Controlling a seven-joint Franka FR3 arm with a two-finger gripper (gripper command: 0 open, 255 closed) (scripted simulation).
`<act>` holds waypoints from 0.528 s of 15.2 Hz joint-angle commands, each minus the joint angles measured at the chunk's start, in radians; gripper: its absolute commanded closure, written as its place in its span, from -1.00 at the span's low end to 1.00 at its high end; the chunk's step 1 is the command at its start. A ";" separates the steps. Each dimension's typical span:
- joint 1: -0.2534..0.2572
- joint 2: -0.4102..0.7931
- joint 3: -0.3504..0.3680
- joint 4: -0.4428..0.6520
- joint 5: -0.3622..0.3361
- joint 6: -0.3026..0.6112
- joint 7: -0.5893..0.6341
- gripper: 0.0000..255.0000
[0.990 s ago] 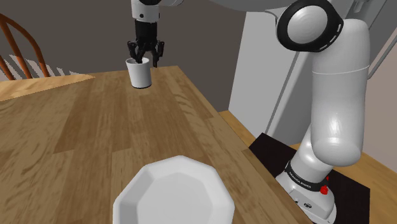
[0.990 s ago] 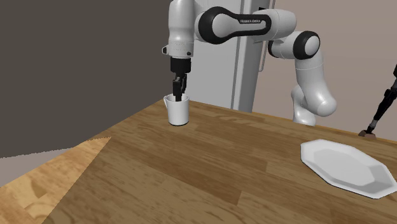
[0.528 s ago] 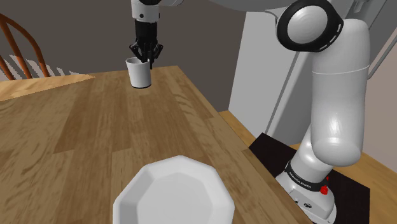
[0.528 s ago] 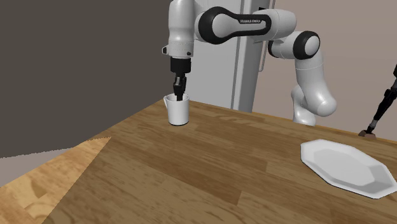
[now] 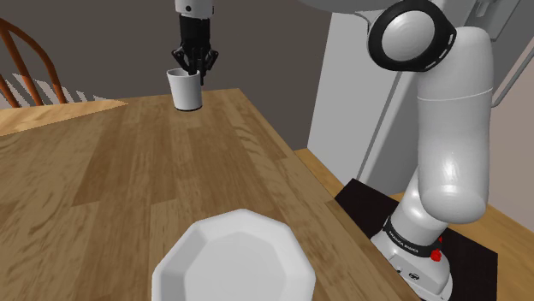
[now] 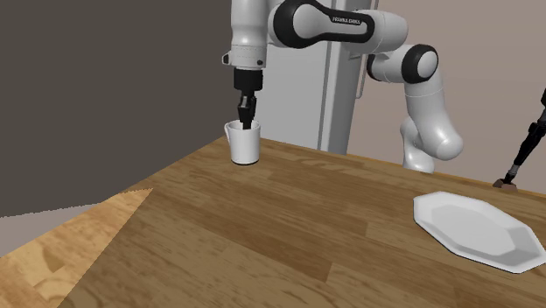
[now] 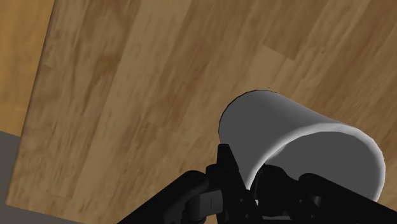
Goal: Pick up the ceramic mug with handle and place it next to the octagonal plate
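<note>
A plain white mug (image 5: 186,92) hangs just above the far end of the wooden table (image 5: 103,171), close to its far edge. My black gripper (image 5: 193,68) comes down from above and is shut on the mug's rim, one finger inside and one outside. The second exterior view has the mug (image 6: 243,145) under the gripper (image 6: 246,123) at the table's far left corner. In the wrist view the mug (image 7: 299,137) is clasped at its wall by the gripper (image 7: 251,186). The white octagonal plate (image 5: 231,261) lies at the near edge of the table, far from the mug; it is the same plate (image 6: 477,232).
A wooden chair (image 5: 26,68) stands beyond the table at the shoulder view's left. The arm's base and stand (image 5: 415,256) are at the lower right, past the table's edge. A broad stretch of table (image 6: 262,236) lies between mug and plate.
The fingers closed on the mug's rim, then the gripper rose a little, and the mug came up off the table with it.
</note>
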State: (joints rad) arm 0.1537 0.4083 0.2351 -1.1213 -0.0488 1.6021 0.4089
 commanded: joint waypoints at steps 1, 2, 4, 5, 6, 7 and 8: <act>0.004 0.019 -0.001 0.060 -0.004 -0.041 -0.001 1.00; 0.007 0.028 -0.001 0.088 -0.006 -0.060 0.000 1.00; 0.014 0.049 -0.001 0.149 -0.011 -0.100 0.002 1.00; 0.018 0.062 -0.001 0.184 -0.014 -0.122 0.002 1.00; 0.023 0.076 -0.002 0.221 -0.017 -0.145 0.003 1.00; 0.028 0.092 -0.002 0.262 -0.020 -0.170 0.004 1.00; 0.034 0.111 -0.003 0.308 -0.024 -0.197 0.004 1.00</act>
State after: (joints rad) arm 0.1805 0.4996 0.2326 -0.8607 -0.0688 1.4331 0.4112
